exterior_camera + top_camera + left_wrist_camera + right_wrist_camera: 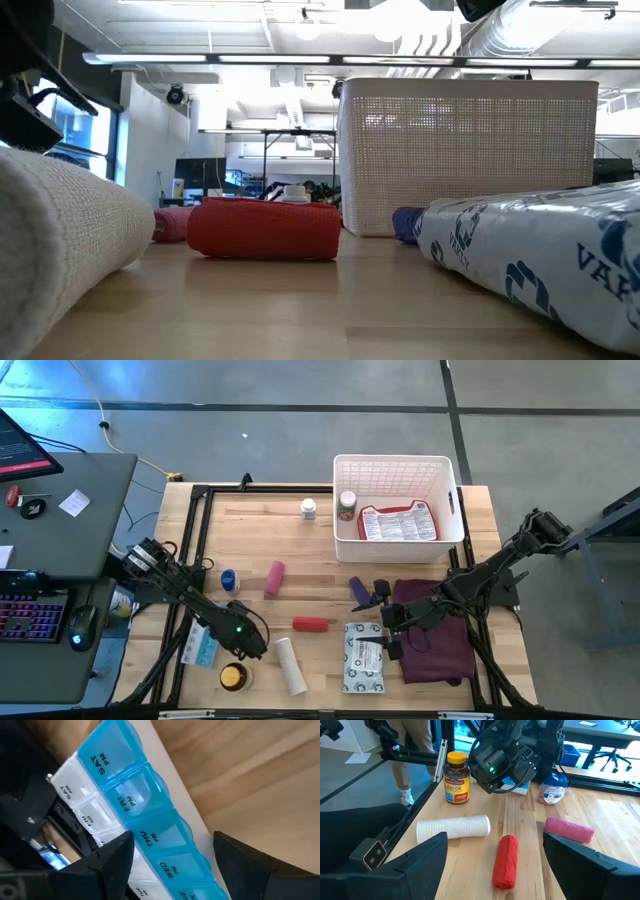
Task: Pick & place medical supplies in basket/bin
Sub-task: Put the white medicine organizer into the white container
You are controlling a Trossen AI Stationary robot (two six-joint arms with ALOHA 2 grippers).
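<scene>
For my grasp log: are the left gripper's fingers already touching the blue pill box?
Cannot tell. In the left wrist view the fingers straddle the pill box, jaws open, but no gap or contact shows plainly.

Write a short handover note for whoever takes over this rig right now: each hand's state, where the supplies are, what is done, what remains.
Left hand: open, straddling the blue pill organiser at the table's near left edge; not gripped yet.
Right hand: open, waiting over the maroon cloth.
Done: white basket holds a red-and-white packet and a small bottle.
Left on the table: white bottle, blue-capped bottle, pink roll, red roll, white roll, fish oil bottle, purple tube, grey-white packet.
</scene>
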